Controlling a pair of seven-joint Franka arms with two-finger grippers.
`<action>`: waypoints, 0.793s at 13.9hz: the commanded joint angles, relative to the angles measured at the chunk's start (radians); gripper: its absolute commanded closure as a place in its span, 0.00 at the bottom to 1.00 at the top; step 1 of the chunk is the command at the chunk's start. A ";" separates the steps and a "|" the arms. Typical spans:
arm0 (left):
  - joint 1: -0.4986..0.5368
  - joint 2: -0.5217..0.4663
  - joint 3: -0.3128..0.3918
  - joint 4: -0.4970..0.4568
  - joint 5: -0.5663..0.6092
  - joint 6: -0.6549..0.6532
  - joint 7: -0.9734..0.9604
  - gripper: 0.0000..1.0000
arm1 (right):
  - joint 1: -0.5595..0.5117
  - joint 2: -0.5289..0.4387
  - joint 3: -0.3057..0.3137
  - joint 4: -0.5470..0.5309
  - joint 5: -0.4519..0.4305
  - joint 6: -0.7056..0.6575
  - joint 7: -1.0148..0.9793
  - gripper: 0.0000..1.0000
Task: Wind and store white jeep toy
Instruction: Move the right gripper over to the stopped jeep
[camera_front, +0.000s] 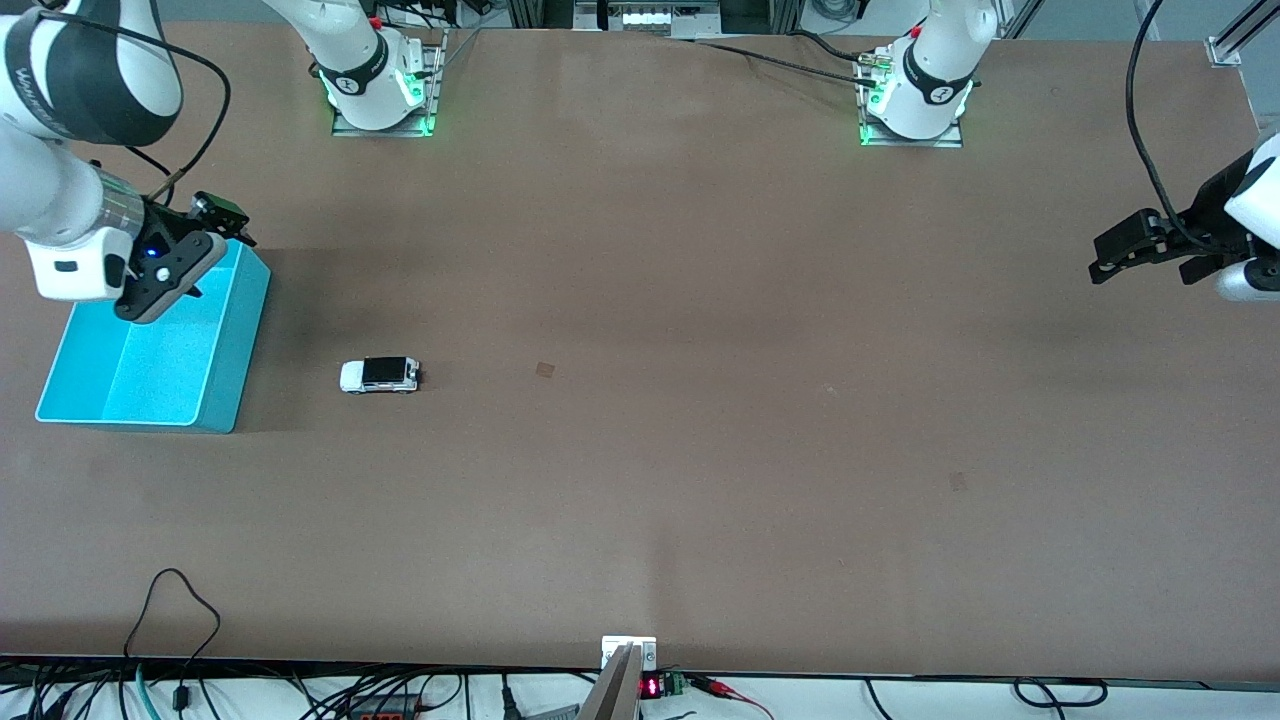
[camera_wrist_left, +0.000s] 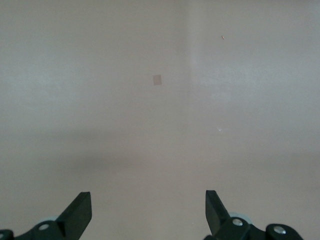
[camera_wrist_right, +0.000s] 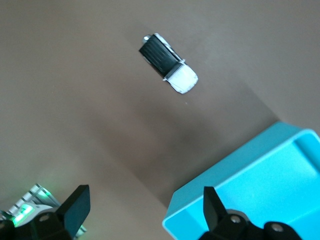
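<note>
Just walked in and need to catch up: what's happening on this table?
Nothing is being handled yet. The white jeep toy sits on the table beside the cyan bin, toward the right arm's end. The right gripper hangs open over the bin, holding nothing. The left gripper waits open over bare table at the left arm's end. The jeep is not yet wound or stored.

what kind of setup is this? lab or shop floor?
Most likely a robotics lab test bench: two arms bolted along one edge of a bare brown table, loose cabling at its edges, and only props on it, a white jeep toy and a cyan bin.
</note>
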 joint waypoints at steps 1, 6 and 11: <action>0.010 -0.054 -0.006 -0.058 -0.012 0.019 0.013 0.00 | -0.012 -0.023 0.021 -0.078 0.007 0.087 -0.158 0.00; 0.006 -0.056 -0.008 -0.042 -0.020 -0.021 0.025 0.00 | -0.014 0.020 0.079 -0.104 -0.039 0.211 -0.255 0.00; 0.010 -0.054 -0.005 -0.042 -0.020 -0.021 0.010 0.00 | -0.012 0.098 0.121 -0.104 -0.050 0.325 -0.306 0.00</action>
